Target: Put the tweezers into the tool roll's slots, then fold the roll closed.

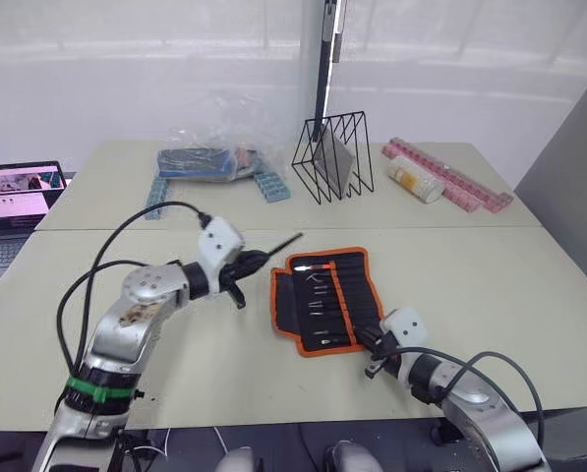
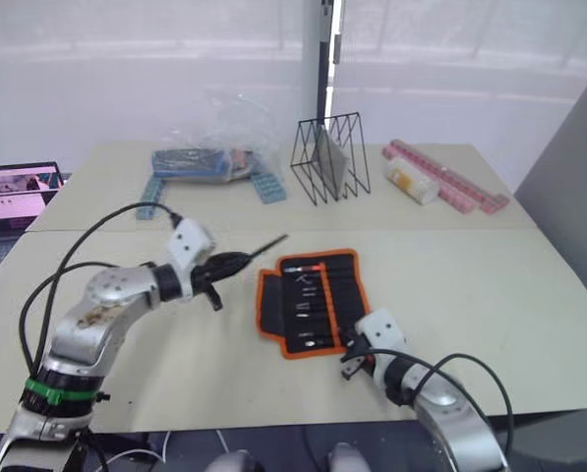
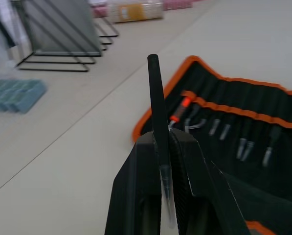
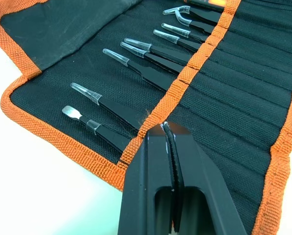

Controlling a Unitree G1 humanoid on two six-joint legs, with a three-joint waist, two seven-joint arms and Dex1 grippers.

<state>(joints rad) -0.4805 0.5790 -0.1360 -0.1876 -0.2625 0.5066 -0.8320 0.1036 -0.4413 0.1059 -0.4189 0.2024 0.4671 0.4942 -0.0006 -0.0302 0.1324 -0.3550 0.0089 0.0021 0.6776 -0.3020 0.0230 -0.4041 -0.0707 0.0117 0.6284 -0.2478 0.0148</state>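
The tool roll [image 1: 327, 300] lies unrolled and flat on the table [image 1: 490, 285], near its front edge, its orange edging showing all round. In the right wrist view eight tools stand in the slots [image 4: 219, 93], tips pointing out over the inner flap: seven tweezers [image 4: 136, 66] with clear tip caps, one of them curved, and one flat-ended tool [image 4: 82, 120] nearest the roll's corner; a ninth, with an orange part, may sit at the far end, but it is cut off there.

One more black tweezer [image 3: 158, 112] is clamped between the fingers of the left gripper [image 1: 257, 259], its slim end jutting out above the table toward the roll's far left corner, clear of the fabric. The right gripper [image 4: 168, 129] has its jaws pressed together on the orange band that crosses the slots, at the roll's near right edge; a pinch of the trim seems caught between the tips.

Bare table lies to the left of the roll under the left arm, and to its right as far as the table's right edge.

At the back, well apart, stand one black wire rack [image 1: 332, 157], one clear plastic bag [image 1: 209, 157] with blue items, two blue strips [image 1: 271, 187] and long pink strips [image 1: 450, 177] with a pale cylinder. A laptop [image 1: 13, 202] sits off the left end.
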